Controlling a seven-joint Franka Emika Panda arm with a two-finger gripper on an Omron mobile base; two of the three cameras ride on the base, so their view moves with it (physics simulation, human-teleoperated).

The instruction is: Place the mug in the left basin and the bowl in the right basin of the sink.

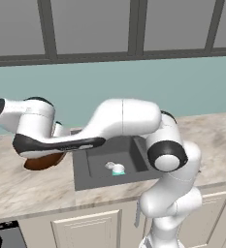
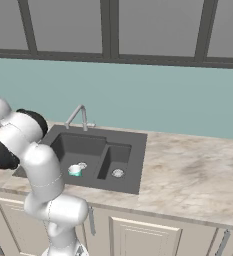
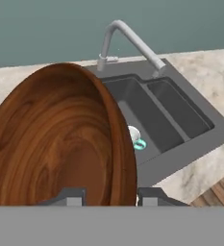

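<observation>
Dark grey matte double sink (image 2: 133, 150) lies rightward of the hand (image 3: 107, 197), which grips the big glossy reddish-brown wooden bowl (image 3: 60, 139) by its rim over the marbled surface (image 1: 17, 184); the narrow right basin (image 2: 119, 159) is farthest, beyond the left basin (image 2: 80, 147) holding the small teal mug (image 2: 75, 170).

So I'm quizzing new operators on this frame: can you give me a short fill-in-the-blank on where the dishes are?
1. The mug stands in the ____ basin of the sink.
2. The claw grips the rim of the ____.
3. The right basin holds just its silver ____.

Missing words: left; bowl; drain
</observation>
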